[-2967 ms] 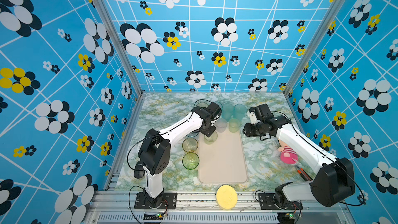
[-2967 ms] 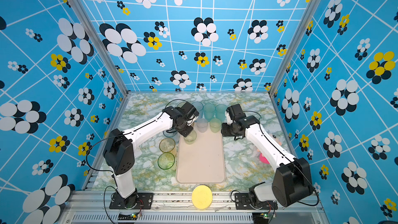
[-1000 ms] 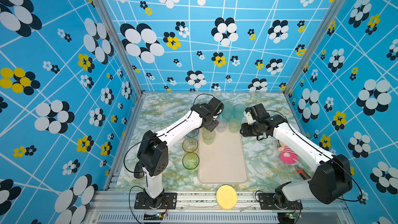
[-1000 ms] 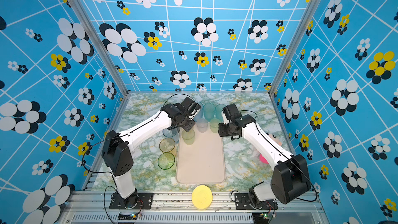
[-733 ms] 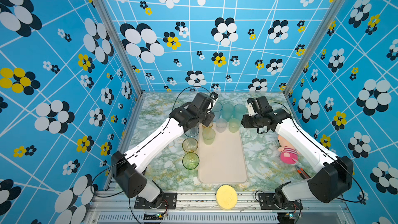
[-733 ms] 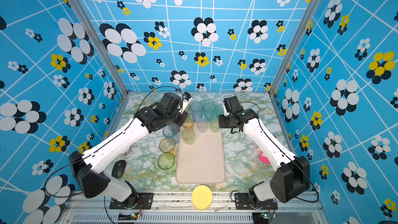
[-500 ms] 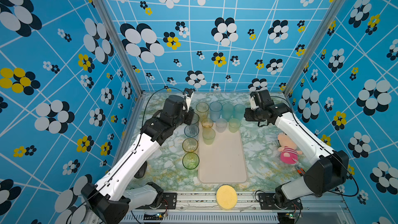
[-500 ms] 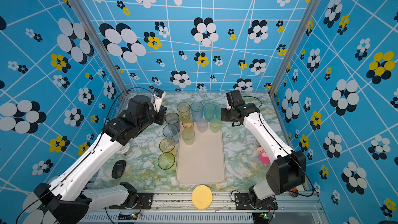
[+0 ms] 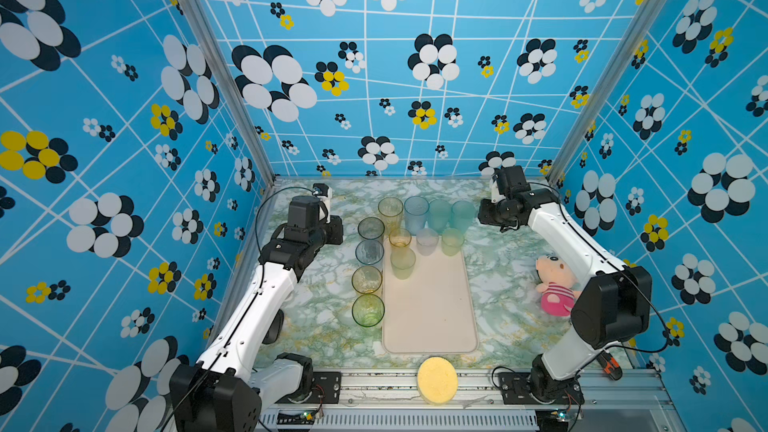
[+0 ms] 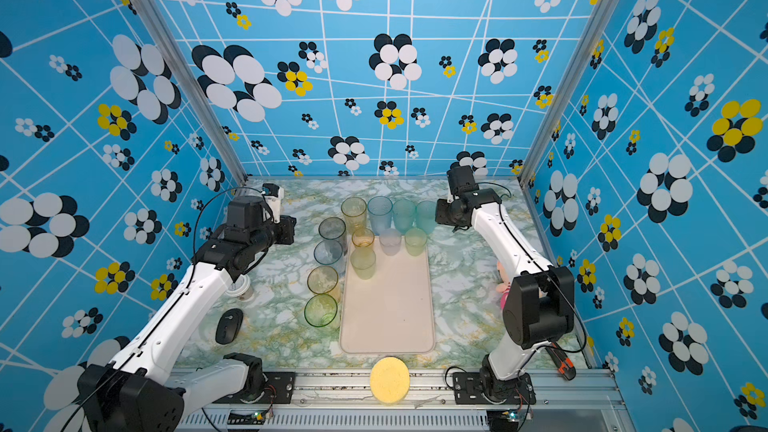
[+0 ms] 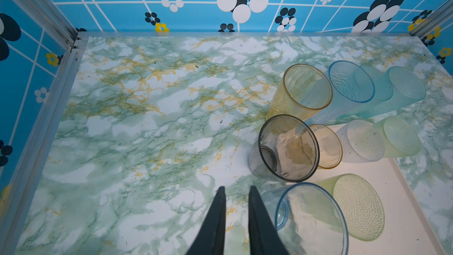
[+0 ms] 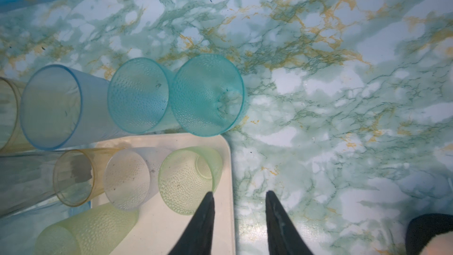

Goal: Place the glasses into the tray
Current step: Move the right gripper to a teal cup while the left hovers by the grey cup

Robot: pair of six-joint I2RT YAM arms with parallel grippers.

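Four of the glasses (image 9: 427, 241) are inside the tray (image 9: 432, 309); eight are not yet in.

Top views:
- Tray load sits at its 12 o'clock end: short amber, pale clear and short green in a row, with a taller yellow-green glass (image 9: 402, 263) just nearer. The 6 o'clock half is bare.
- On the desk (image 9: 507, 305), four tall glasses stand in a row just beyond the tray's 12 o'clock rim. Four more stand in a column along its 9 o'clock side.
- Left claw (image 9: 336, 231) is at the tray's 10 o'clock, beside the column. Right claw (image 9: 483, 214) is at 1 o'clock, beside the end teal glass (image 10: 426, 214).
- Sponge (image 10: 390, 380) at 6 o'clock and plush toy (image 9: 555, 284) at 3 o'clock are not task items.

Left wrist view:
- Claw fingers are nearly together with a narrow gap showing bare desk. Nothing is gripped.
- The clear blue-rimmed glass (image 11: 311, 219) is just beside them, and the smoky grey glass (image 11: 289, 148) is near.

Right wrist view:
- Claw fingers are well apart and empty, straddling the tray's rim by the short green glass (image 12: 190, 180).

Judgement:
- The step is between picks.
- The next move is the right claw's.
- The claw then descends over one rim, lifts straight up clear of the close neighbours, and sets the glass down in the bare half.
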